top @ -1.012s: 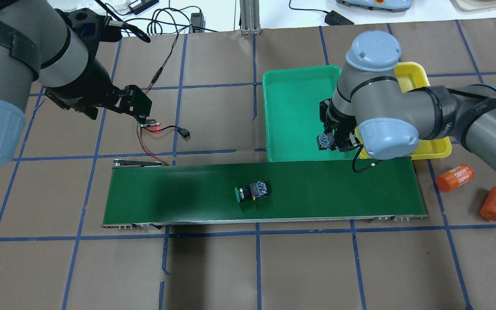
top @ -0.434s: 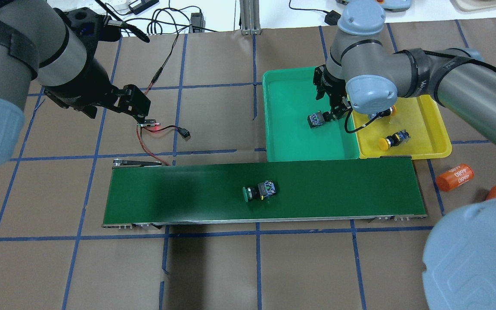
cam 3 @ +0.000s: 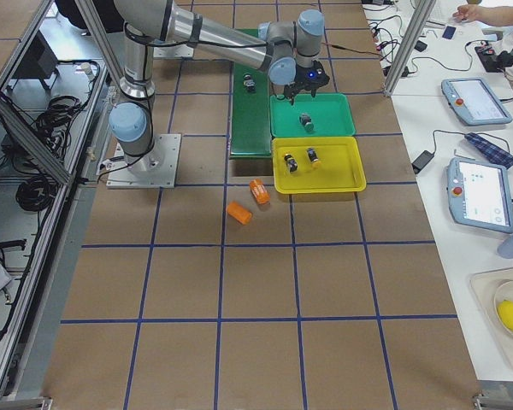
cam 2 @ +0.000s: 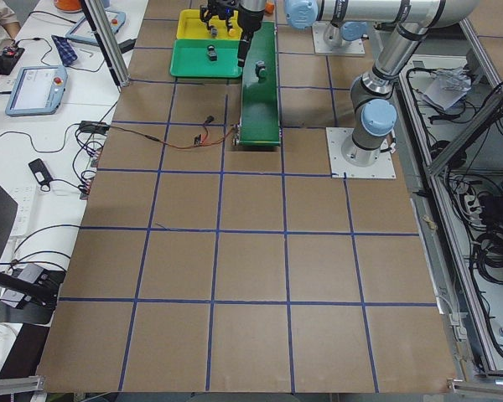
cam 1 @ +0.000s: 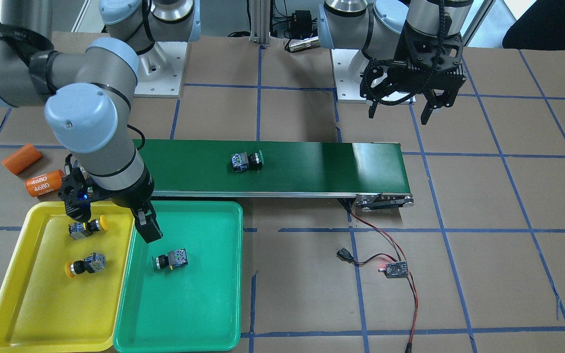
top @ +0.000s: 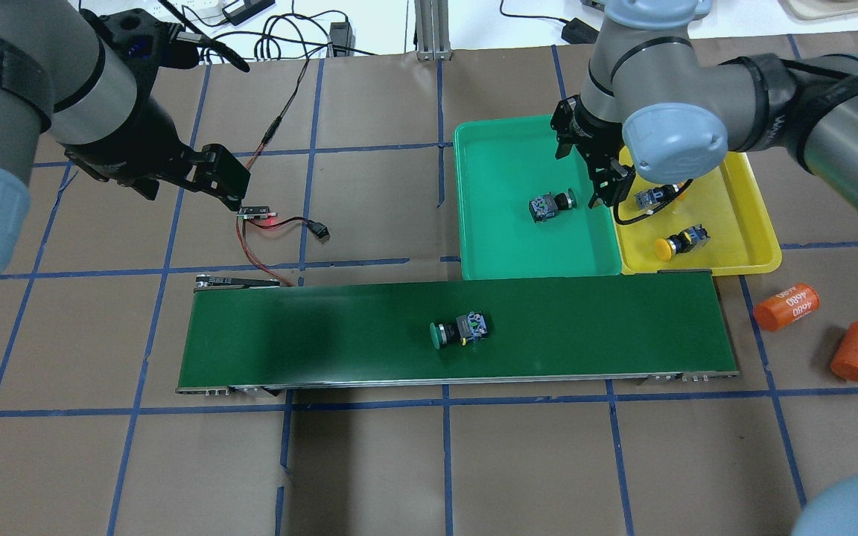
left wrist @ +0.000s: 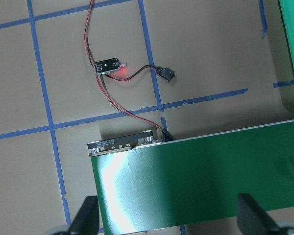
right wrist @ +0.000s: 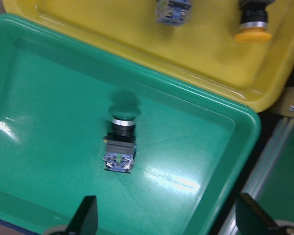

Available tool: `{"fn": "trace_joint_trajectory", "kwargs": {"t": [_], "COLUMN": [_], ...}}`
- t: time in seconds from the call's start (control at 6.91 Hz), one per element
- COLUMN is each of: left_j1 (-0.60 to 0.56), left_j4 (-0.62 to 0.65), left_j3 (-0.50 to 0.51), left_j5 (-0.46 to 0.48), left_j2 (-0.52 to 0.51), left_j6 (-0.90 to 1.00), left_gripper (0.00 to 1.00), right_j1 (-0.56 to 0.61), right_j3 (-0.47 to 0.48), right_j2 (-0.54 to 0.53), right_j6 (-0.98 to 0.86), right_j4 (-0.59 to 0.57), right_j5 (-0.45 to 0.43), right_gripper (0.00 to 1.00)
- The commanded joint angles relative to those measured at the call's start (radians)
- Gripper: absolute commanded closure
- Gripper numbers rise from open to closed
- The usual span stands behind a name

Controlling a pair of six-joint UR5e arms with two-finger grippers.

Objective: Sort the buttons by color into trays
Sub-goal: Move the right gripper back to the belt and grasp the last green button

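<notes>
Green-capped push-button (top: 461, 330), dark body, on side mid long dark-green belt (top: 310, 335). At its 1 o'clock, second green-capped button (top: 550, 205) lying in green plastic tray (top: 503, 246), cap blending with tray in wrist view. Adjoining yellow plastic tray (top: 753, 223): one yellow-capped button (top: 684, 242) clear, other yellow button (top: 652, 197) partly hidden behind right arm. Right claw (right wrist: 167, 218) points down over green tray's 3 o'clock side, wide open, empty. Left claw (left wrist: 169, 218) wide open, empty, high near belt's 9 o'clock end.

Robotics lab: a grey jointed robot arm (cam 3: 130, 124) bolted to a white base plate (cam 3: 158, 162), a brown paper-covered table (cam 3: 256, 359) gridded with blue tape (cam 3: 295, 282), grey teach pendants (cam 3: 481, 195) on a white side bench (cam 3: 432, 115), and loose black cables (cam 3: 21, 107).
</notes>
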Motion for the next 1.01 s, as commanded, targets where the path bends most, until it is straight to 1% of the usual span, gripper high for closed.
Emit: {"fn": "trace_joint_trajectory", "kwargs": {"t": [0.0,0.14,0.29,0.43,0.58,0.72,0.87], "left_j1": [0.001,0.001,0.001,0.001,0.001,0.001,0.001], "left_j4": [0.0,0.0,0.0,-0.001,0.0,0.0,0.0], "left_j3": [0.002,0.002,0.0,-0.003,-0.003,-0.003,-0.003], "left_j5": [-0.001,-0.001,-0.001,-0.001,-0.001,-0.001,-0.001], "left_j2": [0.0,0.0,0.0,0.002,0.002,0.002,0.002], "left_j6": [0.002,0.002,0.002,0.001,0.001,0.001,0.001], "left_gripper": [0.0,0.0,0.0,0.0,0.0,0.0,0.0], "right_j1": [0.002,0.006,0.008,0.012,0.021,0.029,0.044], "right_j3": [0.031,0.124,0.248,0.319,0.334,0.343,0.343], "right_j2": [-0.112,-0.185,-0.243,-0.261,-0.252,-0.22,-0.215], "right_j6": [0.149,0.151,0.15,0.154,0.174,0.174,0.197], "right_j4": [0.122,0.122,0.1,0.026,-0.02,-0.026,-0.052], "right_j5": [0.001,0.003,0.007,0.009,0.013,0.056,0.068], "right_gripper": [0.0,0.0,0.0,0.0,0.0,0.0,0.0]}}
